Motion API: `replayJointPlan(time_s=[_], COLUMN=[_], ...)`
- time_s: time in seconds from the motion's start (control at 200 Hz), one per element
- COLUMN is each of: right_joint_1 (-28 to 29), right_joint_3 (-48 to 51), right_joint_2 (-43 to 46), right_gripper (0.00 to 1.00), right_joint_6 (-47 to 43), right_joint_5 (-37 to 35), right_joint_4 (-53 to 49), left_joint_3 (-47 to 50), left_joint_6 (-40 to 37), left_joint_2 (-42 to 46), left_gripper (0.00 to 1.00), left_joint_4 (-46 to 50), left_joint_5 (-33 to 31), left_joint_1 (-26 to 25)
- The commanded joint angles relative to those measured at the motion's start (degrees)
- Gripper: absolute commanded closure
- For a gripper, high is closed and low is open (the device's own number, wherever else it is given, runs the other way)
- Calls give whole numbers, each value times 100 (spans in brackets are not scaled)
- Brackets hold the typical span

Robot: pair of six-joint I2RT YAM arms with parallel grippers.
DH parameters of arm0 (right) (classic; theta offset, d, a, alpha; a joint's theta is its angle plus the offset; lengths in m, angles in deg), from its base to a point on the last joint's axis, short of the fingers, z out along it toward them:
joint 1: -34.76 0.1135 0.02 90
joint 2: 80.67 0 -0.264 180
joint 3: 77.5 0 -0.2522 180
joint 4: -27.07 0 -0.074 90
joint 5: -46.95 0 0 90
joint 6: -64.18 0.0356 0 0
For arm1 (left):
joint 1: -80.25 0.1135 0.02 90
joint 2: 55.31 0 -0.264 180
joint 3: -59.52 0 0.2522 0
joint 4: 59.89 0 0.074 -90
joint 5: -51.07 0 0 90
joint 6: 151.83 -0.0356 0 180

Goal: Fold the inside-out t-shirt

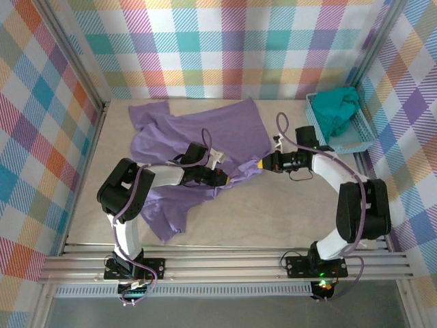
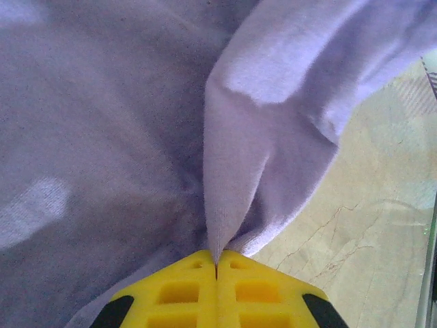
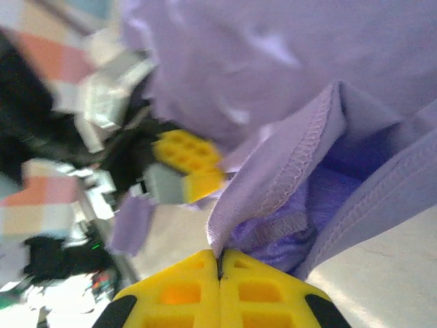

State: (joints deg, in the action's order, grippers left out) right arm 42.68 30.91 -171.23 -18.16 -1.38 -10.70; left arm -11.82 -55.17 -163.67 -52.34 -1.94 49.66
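The inside-out t-shirt (image 1: 205, 133) is lavender-purple and lies rumpled across the middle and left of the table, seams showing. My left gripper (image 1: 227, 179) is shut on a pinched fold of its cloth (image 2: 235, 178), which rises straight from the closed yellow fingertips (image 2: 198, 280). My right gripper (image 1: 262, 165) faces it from the right and is shut on a stitched hem of the shirt (image 3: 280, 178). In the right wrist view the left gripper's yellow fingers (image 3: 188, 160) show just beyond the hem. The two grippers hold the shirt a short way apart, near its right edge.
A light blue basket (image 1: 355, 140) at the back right holds a teal-green garment (image 1: 336, 109). Plaid walls close in the table on three sides. Bare tabletop (image 1: 273, 219) lies in front of the shirt, between the arm bases.
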Motion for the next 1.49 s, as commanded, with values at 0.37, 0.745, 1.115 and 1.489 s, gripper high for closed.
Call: replayJointPlan(time_s=[0.37, 0.745, 1.115, 1.489], right_joint_1=[-45, 304, 719, 719], right_joint_3=[-809, 353, -187, -458], right_joint_2=[-795, 13, -690, -1005], right_gripper=[81, 55, 56, 71], right_joint_6=[-98, 486, 382, 288], right_joint_5=[-3501, -2521, -3339, -3571], right_joint_4=[-612, 42, -72, -191], left_joint_3=[-157, -196, -182, -177], left_joint_6=[-11, 20, 38, 30], left_joint_2=[41, -28, 8, 1], left_gripper=[100, 100, 100, 100], left_joint_4=[41, 8, -26, -12], left_joint_5=[45, 98, 159, 159], left_joint_1=[57, 53, 36, 35])
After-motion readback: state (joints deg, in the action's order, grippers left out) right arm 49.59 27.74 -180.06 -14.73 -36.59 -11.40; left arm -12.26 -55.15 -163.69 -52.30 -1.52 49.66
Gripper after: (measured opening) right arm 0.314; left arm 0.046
